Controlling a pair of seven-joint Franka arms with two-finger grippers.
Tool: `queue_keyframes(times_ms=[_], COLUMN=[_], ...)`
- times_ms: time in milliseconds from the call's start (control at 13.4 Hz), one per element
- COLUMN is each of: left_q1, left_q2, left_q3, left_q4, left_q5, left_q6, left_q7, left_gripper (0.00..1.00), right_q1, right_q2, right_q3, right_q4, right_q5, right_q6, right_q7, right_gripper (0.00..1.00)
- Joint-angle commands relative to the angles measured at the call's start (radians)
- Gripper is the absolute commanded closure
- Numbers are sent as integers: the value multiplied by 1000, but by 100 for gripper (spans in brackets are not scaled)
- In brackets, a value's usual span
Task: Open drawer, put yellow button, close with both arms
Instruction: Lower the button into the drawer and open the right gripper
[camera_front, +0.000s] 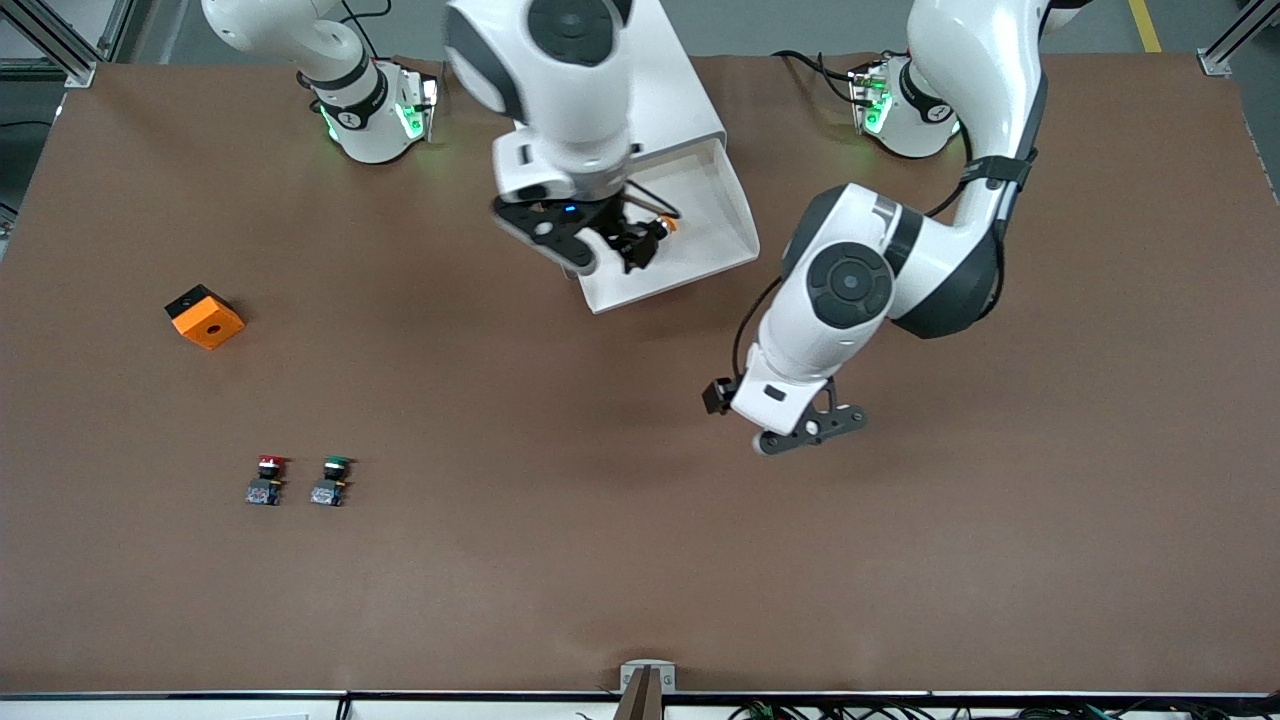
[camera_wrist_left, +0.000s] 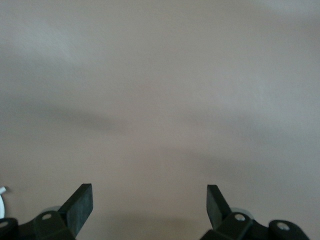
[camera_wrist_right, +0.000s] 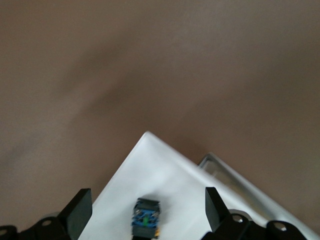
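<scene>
1. Here, toward the right arm's end of the table: an orange block (camera_front: 204, 316), and nearer the front camera a red-capped button (camera_front: 266, 480) beside a green-capped button (camera_front: 330, 480). All sit well apart from both grippers.
2. Right gripper (camera_front: 610, 250) hangs over the pulled-out drawer (camera_front: 700, 215), fingers spread, pinching nothing. The yellow button (camera_wrist_right: 145, 219) lies on the white drawer floor directly below and between those fingers, blue base showing in the right wrist view. It looks released, not held.
3. Handling, judged: the button is tiny, light and rigid, with a smooth round cap likely to slip; the squared black body is the better place to pinch. No regrasp looks needed.
4. Container: the drawer holds only the button as far as can be seen; the rest of its floor is bare. A shallow tray, probably light and easy-sliding; push it on the white front, evenly, or it may skew.
5. Left gripper (camera_front: 812, 428) waits over bare table (camera_wrist_left: 160, 90), fingers wide apart, empty, well apart from the drawer.
</scene>
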Motion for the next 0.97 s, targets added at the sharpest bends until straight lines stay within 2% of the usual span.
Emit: queue_keyframes(times_ms=[0, 223, 447, 670, 894], left_q1=[-2, -2, -2, -8, -34], left_q2=[-61, -91, -149, -154, -149], left_q3=[-47, -96, -137, -162, -171], left_q4=[-84, -139, -241, -262, -265], left_q5=[16, 9, 9, 9, 11], left_q6=[2, 1, 2, 2, 2], left_q7=[-20, -69, -93, -111, -162], left_gripper=[0, 0, 0, 0, 0], right_q1=[-130, -300, -477, -642, -770], right_q2=[-69, -106, -111, -112, -123], right_q3=[12, 10, 10, 9, 10], right_q4=[12, 12, 12, 12, 6], right_q5=[28, 28, 25, 23, 23], right_q6=[-104, -197, -253, -277, -285], right_q7=[-228, -522, -829, -1099, -1285], right_gripper=[0, 0, 0, 0, 0])
